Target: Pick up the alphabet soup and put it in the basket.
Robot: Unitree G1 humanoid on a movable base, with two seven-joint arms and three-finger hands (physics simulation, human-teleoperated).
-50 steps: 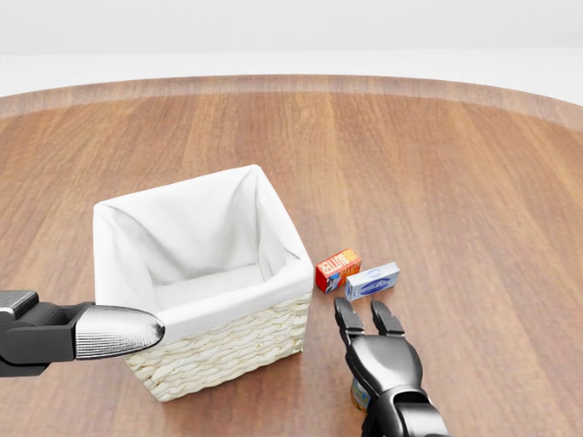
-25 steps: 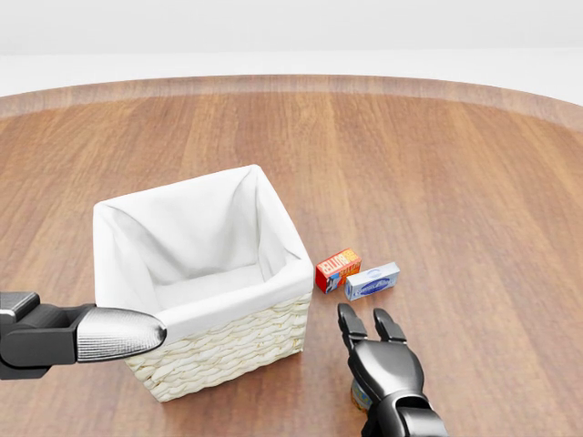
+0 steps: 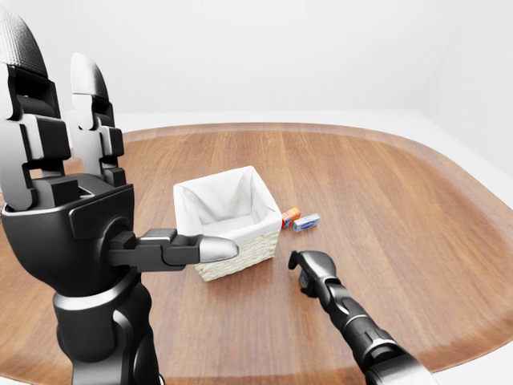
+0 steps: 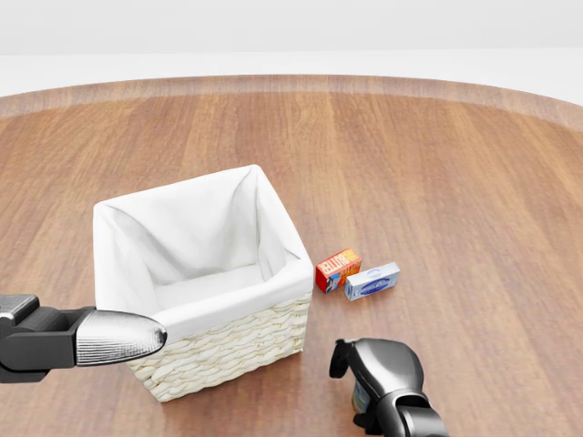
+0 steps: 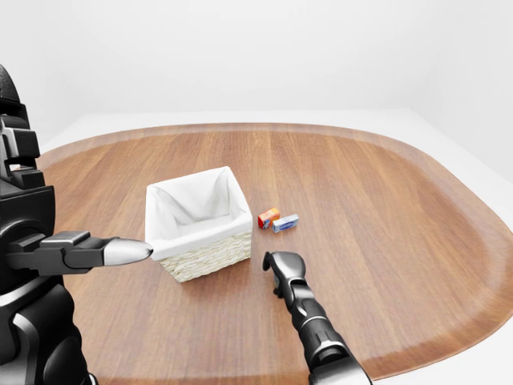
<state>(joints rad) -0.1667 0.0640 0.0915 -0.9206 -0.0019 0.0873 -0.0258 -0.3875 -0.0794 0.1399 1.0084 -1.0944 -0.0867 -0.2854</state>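
Slippage looks the main risk: the right hand [image 4: 383,369] has its fingers curled down over the alphabet soup [image 4: 361,397], a can mostly hidden, only a sliver of label showing beneath the palm, so whether it is truly clamped I cannot tell. The left hand [image 3: 60,200] hangs spread. Farther left sits the basket [image 4: 228,341], white-lined; beyond, 2 small boxes [image 4: 357,276].
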